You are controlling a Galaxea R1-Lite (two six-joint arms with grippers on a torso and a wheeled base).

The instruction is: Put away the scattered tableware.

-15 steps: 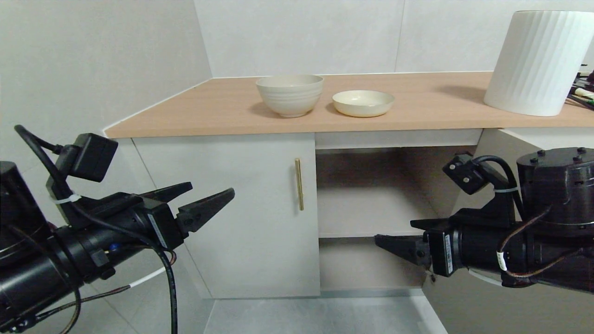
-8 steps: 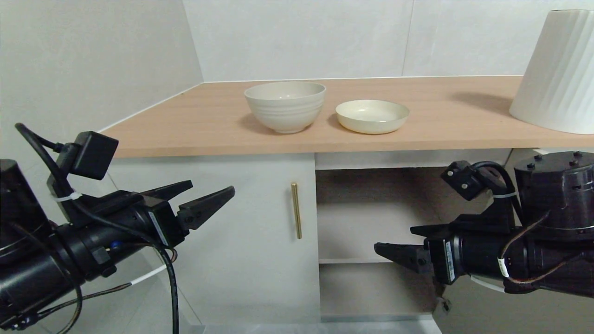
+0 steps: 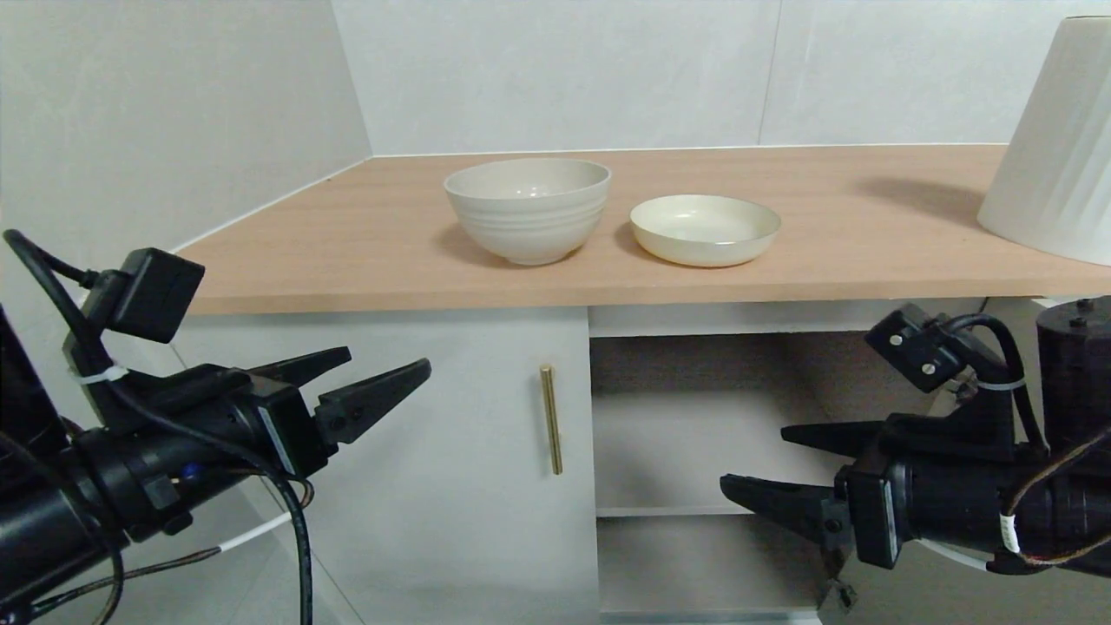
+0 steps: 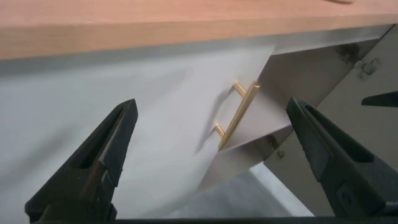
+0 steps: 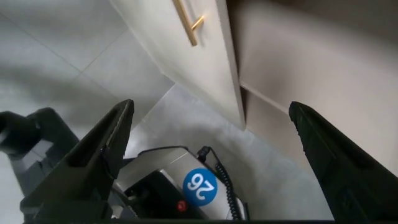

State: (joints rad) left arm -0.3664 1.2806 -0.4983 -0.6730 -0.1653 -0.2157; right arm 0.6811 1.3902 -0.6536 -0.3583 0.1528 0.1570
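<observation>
1. Camera: has moved toward the surface (image 3: 347, 234) over the last second. The tableware lies unmoved, so, by my judgement, this is an approach and nothing is stowed yet.
2. Left end effector (image 3: 387, 359): jaws apart, empty, below the surface's front edge, before the shut cupboard door (image 3: 451, 451).
3. Bowl (image 3: 528, 208): upright, near the front edge.
4. Dish (image 3: 705, 228): just right of the bowl, not touching.
5. Right end effector (image 3: 755, 457): jaws apart, empty, before the open cupboard shelf (image 3: 686, 512).

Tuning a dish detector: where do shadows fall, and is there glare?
Head view: the deep bowl and shallow dish each cast a soft shadow toward the robot's left on the countertop; no harsh glare; the open cabinet is dark up top. Left wrist view: the brass handle shadows the door faintly.
</observation>
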